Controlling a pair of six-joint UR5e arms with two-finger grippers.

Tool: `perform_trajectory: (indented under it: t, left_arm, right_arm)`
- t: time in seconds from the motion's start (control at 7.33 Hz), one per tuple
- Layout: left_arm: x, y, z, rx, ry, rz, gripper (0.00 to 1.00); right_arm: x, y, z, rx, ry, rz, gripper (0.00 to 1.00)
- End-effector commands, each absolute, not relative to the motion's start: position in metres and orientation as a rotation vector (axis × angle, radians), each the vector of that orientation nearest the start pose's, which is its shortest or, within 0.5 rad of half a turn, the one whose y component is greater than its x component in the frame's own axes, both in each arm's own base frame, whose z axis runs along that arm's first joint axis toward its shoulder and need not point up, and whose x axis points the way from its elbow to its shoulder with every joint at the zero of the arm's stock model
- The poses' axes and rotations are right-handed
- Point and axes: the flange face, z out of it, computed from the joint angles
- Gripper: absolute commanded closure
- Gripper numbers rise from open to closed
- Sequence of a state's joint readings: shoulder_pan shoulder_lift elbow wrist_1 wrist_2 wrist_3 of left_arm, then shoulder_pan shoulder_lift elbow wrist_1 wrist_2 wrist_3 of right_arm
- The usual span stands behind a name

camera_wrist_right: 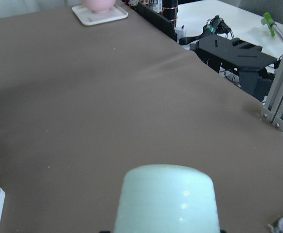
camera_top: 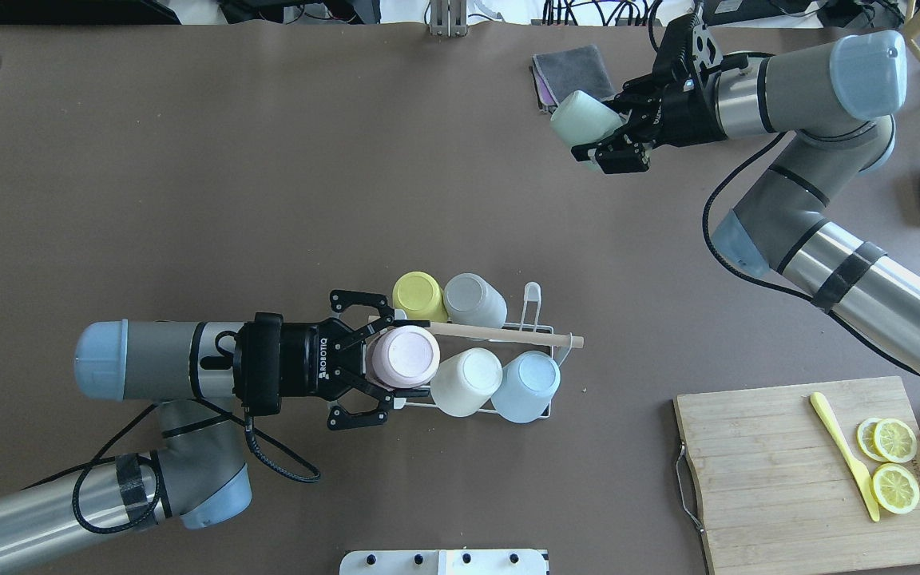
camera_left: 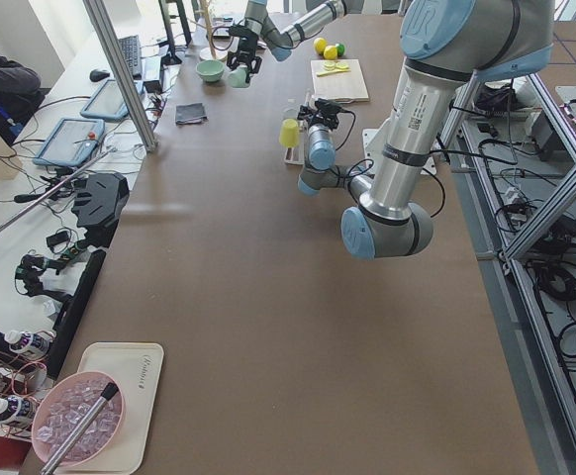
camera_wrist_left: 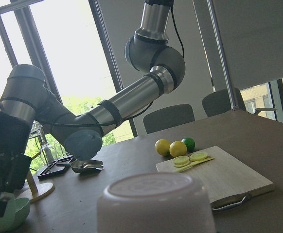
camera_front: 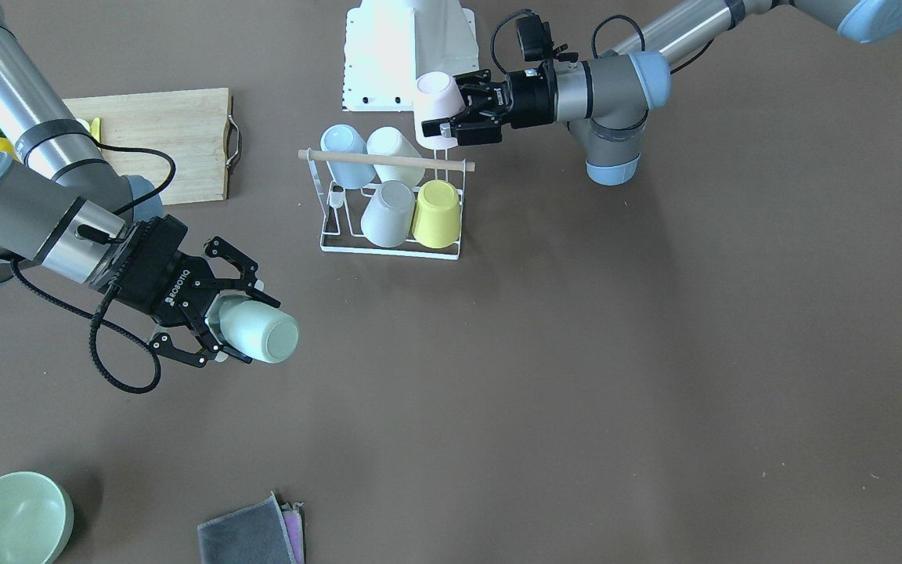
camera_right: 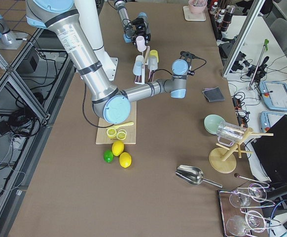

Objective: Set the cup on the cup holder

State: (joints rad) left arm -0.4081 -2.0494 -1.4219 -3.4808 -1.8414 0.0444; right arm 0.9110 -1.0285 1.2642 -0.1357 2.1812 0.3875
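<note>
Left fingers (camera_top: 354,303): you see them clamped on the pink cup (camera_top: 404,358), held base-up at the left end of the cup holder (camera_top: 508,334), centre of the overhead view
Right fingers (camera_top: 620,157): gripping a mint cup (camera_top: 582,118), upper right, well apart from the holder
Holder: four other cups (camera_top: 466,382) sit on it

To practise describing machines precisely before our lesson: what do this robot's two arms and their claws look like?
The left arm and right arm match: silver tubes, grey joints with pale blue round caps, black tape bands. A black cable loops beside each wrist. The left claw and right claw are black, with two linked fingers and white ROBOTIQ lettering.
</note>
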Motion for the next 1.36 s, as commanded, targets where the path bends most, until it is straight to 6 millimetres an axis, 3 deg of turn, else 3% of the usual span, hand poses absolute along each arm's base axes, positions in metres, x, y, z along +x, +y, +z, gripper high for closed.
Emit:
perform_trajectory:
  t: [0.0,0.27,0.68,0.95,1.09,1.23]
  left_arm:
    - [0.493,-0.323,0.281,1.925,1.404,0.931,0.51]
    - [0.494,-0.323,0.282,1.921,1.401,0.936,0.51]
    - [0.496,-0.324,0.284,1.911,1.394,0.937,0.50]
    - [0.499,-0.327,0.284,1.911,1.382,0.917,0.46]
    - [0.499,-0.327,0.282,1.913,1.383,0.913,0.02]
    - [0.498,-0.328,0.282,1.920,1.378,0.893,0.02]
  right_arm:
    - [-0.353,-0.551,0.324,1.287,-1.359,-0.639,1.00]
    - [-0.387,-0.489,0.325,1.334,-1.529,-0.650,1.00]
    - [-0.419,-0.427,0.323,1.389,-1.624,-0.600,1.00]
    - [-0.424,-0.420,0.331,1.377,-1.629,-0.603,1.00]
    - [-0.426,-0.418,0.332,1.374,-1.633,-0.606,1.00]
    - [-0.428,-0.417,0.334,1.370,-1.631,-0.607,1.00]
